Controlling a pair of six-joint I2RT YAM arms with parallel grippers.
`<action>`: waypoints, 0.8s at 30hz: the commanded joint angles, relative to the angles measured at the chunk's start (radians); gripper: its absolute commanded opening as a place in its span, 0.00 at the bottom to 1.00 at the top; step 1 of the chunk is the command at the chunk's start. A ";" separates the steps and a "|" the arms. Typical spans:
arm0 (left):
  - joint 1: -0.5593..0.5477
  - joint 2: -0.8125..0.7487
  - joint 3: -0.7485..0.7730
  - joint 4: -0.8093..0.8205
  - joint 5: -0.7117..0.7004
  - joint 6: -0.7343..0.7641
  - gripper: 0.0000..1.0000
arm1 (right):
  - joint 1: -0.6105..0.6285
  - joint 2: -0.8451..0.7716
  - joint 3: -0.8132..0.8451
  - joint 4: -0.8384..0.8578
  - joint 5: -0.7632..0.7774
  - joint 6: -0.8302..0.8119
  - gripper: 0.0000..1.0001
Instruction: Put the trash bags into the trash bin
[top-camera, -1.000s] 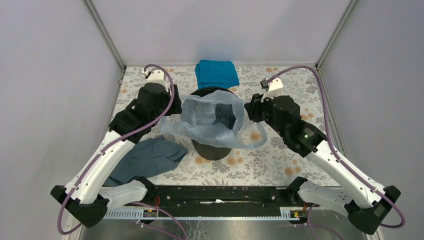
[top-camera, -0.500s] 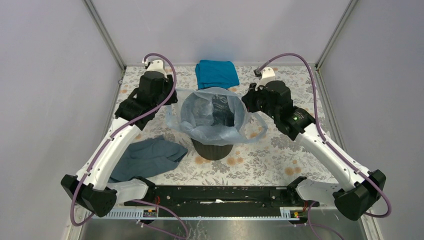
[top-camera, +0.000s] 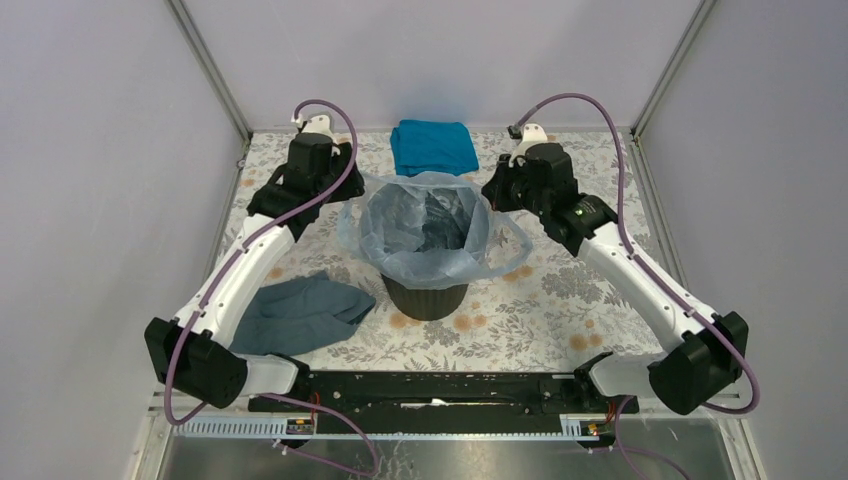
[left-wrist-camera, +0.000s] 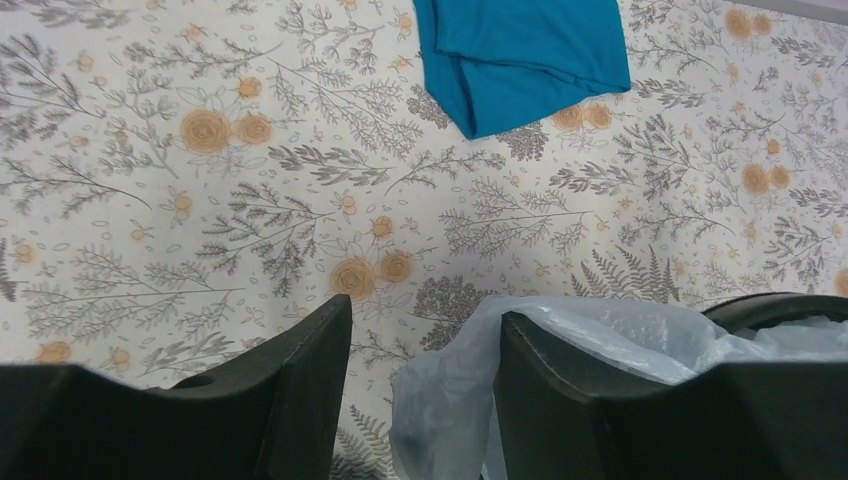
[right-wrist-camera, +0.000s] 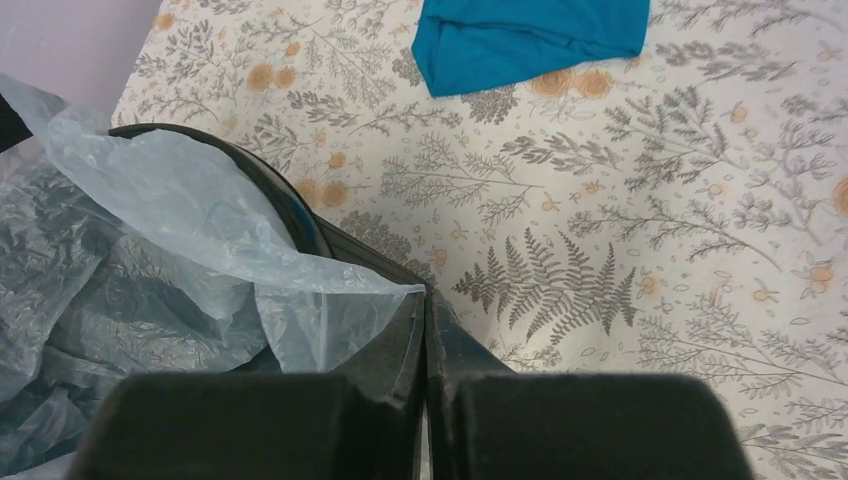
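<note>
The black trash bin (top-camera: 425, 295) stands mid-table. The pale blue, filmy trash bag (top-camera: 420, 225) lies spread over its mouth, sagging inside and hanging outside the rim. My left gripper (top-camera: 345, 195) is at the bin's back-left rim. In the left wrist view it (left-wrist-camera: 425, 310) is open, with bag film (left-wrist-camera: 470, 390) in the gap and draped over the right finger (left-wrist-camera: 560, 400). My right gripper (top-camera: 492, 195) is at the back-right rim. In the right wrist view it (right-wrist-camera: 425, 292) is shut on a corner of the bag (right-wrist-camera: 300, 300), beside the bin's rim (right-wrist-camera: 240, 160).
A folded teal cloth (top-camera: 433, 147) lies behind the bin near the back wall. A dark slate-grey cloth (top-camera: 295, 312) is crumpled at the front left, beside the left arm. Flowered tablecloth (top-camera: 560, 300) covers the table, with grey walls on three sides.
Both grippers have moved toward the back of the table, spreading the bag's mouth rounder over the bin. The right jaws have closed on the film. The left jaws have narrowed.
</note>
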 joint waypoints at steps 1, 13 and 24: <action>0.027 0.015 -0.036 0.118 0.072 -0.032 0.57 | -0.031 0.044 0.042 0.017 -0.088 0.039 0.05; 0.036 -0.078 -0.103 0.173 0.133 -0.025 0.72 | -0.035 -0.036 -0.011 0.128 -0.155 0.014 0.41; 0.043 -0.003 -0.081 0.204 0.125 -0.048 0.42 | -0.042 0.054 0.007 0.191 -0.107 0.104 0.13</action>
